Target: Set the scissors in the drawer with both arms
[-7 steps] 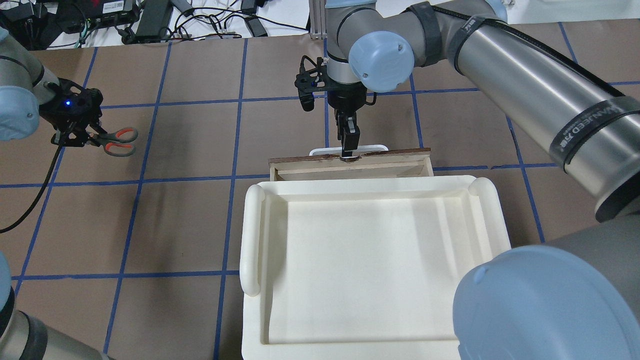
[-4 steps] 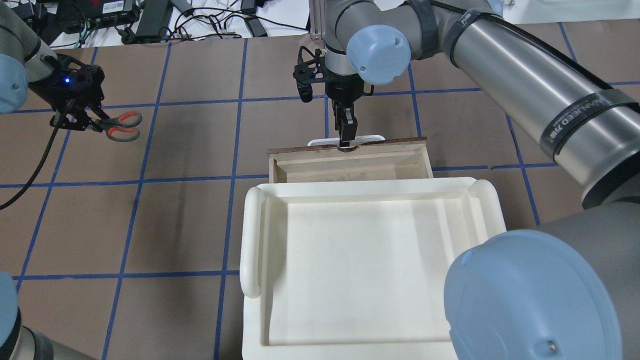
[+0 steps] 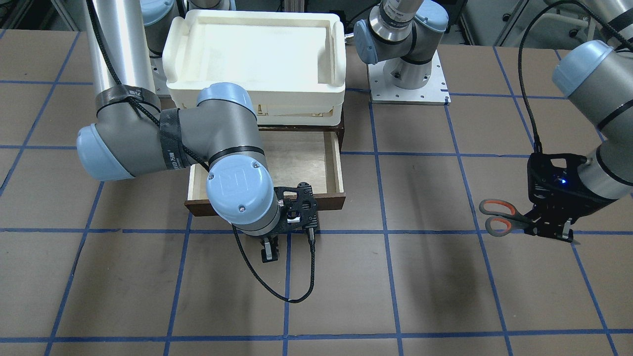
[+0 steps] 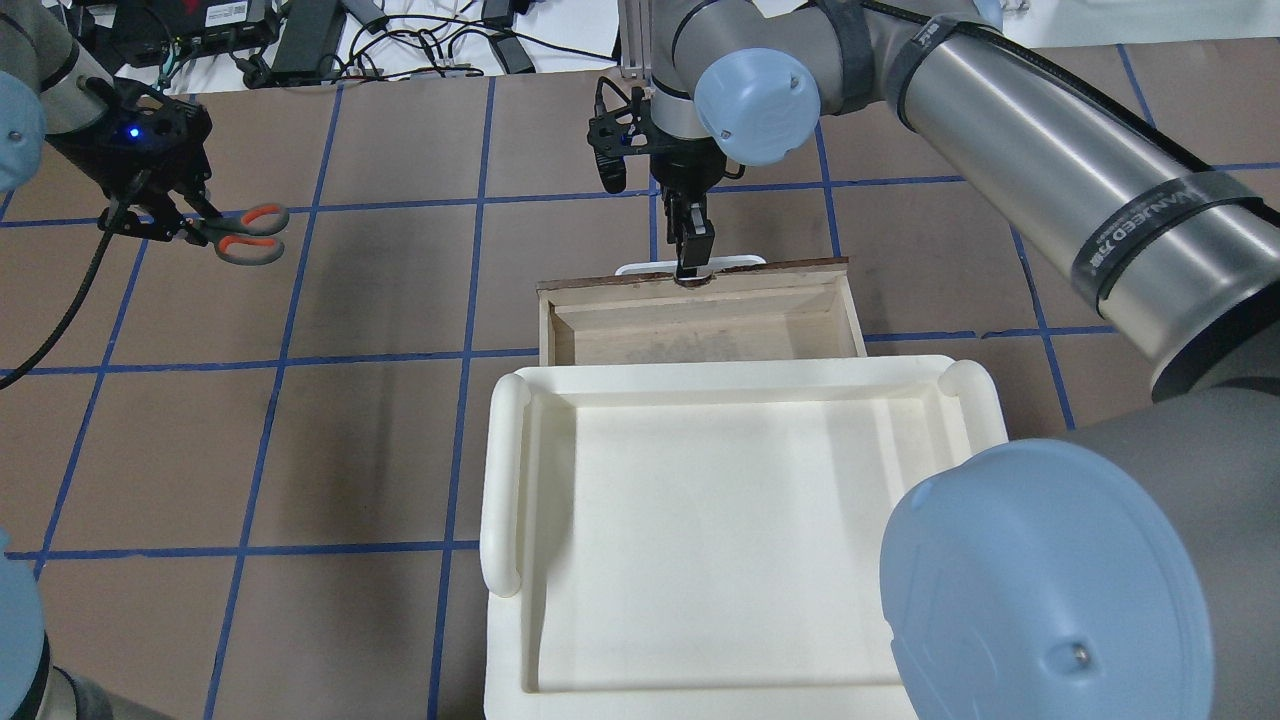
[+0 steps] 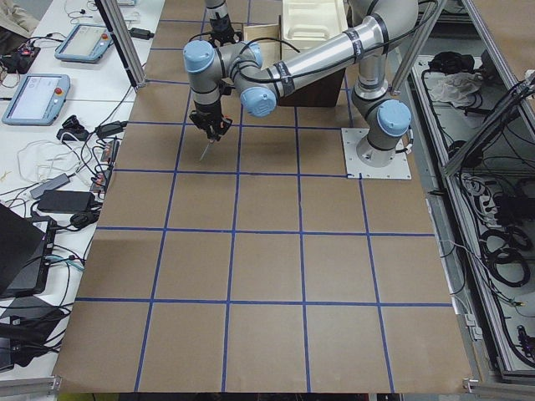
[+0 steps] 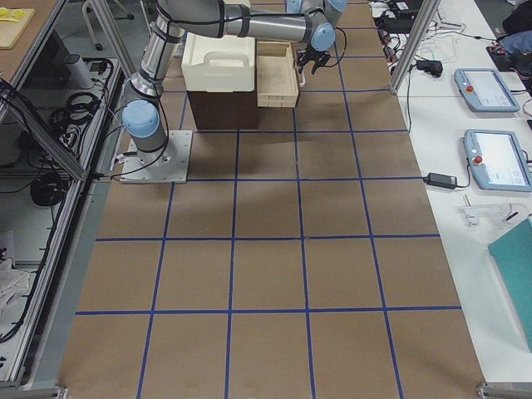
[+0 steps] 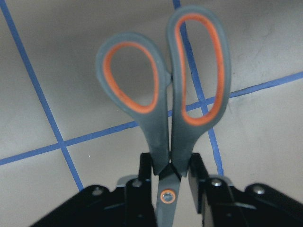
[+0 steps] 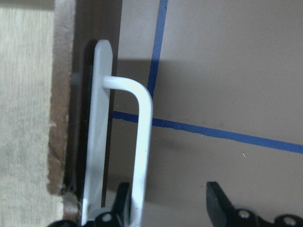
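Observation:
The scissors (image 4: pixel 245 232) have grey handles lined orange and hang above the table at the far left. My left gripper (image 4: pixel 165 225) is shut on them near the pivot; the left wrist view shows the handle loops (image 7: pixel 165 90) pointing away from it. The drawer (image 4: pixel 700 335) is pulled partly out from under the tray, its pale inside bare. My right gripper (image 4: pixel 690 270) is at the white bar handle (image 8: pixel 142 142). The fingers are apart, with the bar between them against one finger (image 8: pixel 123 208). The front-facing view shows the drawer (image 3: pixel 306 163), scissors (image 3: pixel 499 217) and left gripper (image 3: pixel 549 225).
A cream-white plastic tray (image 4: pixel 505 470) sits on a dark cabinet above the drawer, close to the robot. The right arm's wrist (image 3: pixel 237 188) hangs over the drawer's front in the front-facing view. Cables and power bricks (image 4: pixel 300 40) lie beyond the table's far edge.
The drawer has slid farther out, away from the robot, with my right gripper at its handle. My left gripper has carried the scissors a little farther from the robot.

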